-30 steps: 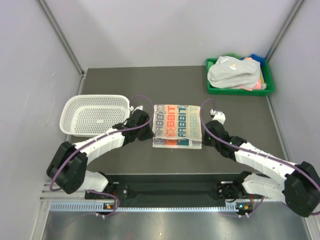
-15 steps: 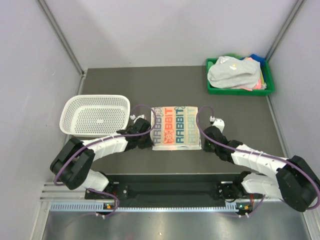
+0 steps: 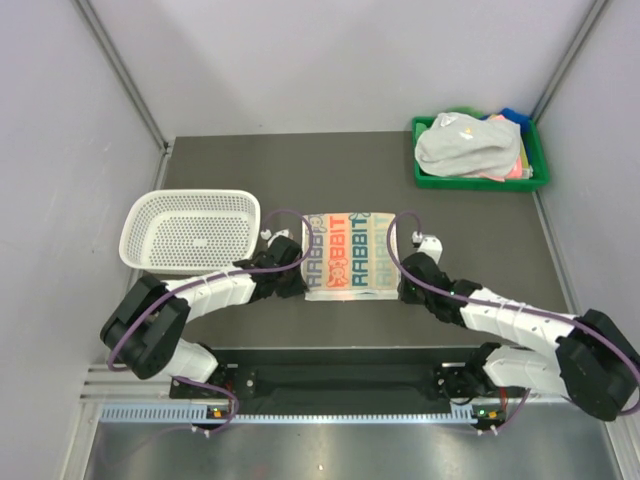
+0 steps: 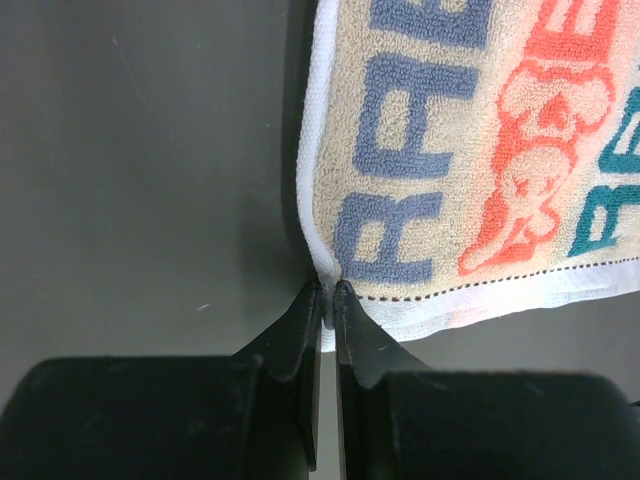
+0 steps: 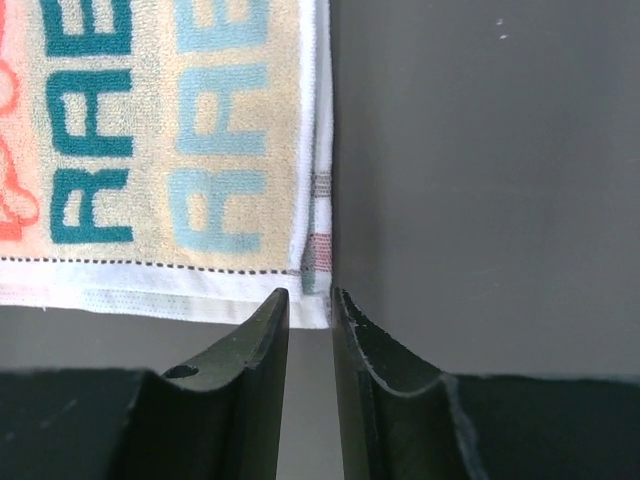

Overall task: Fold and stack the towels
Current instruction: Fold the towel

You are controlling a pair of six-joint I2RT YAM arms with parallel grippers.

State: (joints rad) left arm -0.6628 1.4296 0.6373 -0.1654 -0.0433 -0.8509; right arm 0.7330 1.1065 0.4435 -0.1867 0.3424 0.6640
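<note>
A folded towel [image 3: 351, 254], white with coloured RABBIT letters, lies flat on the dark table between my two arms. My left gripper [image 3: 298, 284] is at its near left corner. In the left wrist view its jaws [image 4: 330, 290] are shut on the white hem of that towel [image 4: 470, 150]. My right gripper [image 3: 404, 290] is at the near right corner. In the right wrist view it [image 5: 310, 296] stands a little open, with the towel [image 5: 160, 150] corner lying free just ahead of the tips. More towels, a grey-white one [image 3: 462, 148] on top, are heaped at the back right.
A green tray [image 3: 478, 183] at the back right corner holds the heaped towels. A white perforated basket [image 3: 135, 228] stands at the left, close to my left arm. Grey walls close in the table on both sides and behind.
Both grippers drew slightly nearer with the towel's near corners and set it flat. The right gripper then opened and let its corner go. The left stays shut.
</note>
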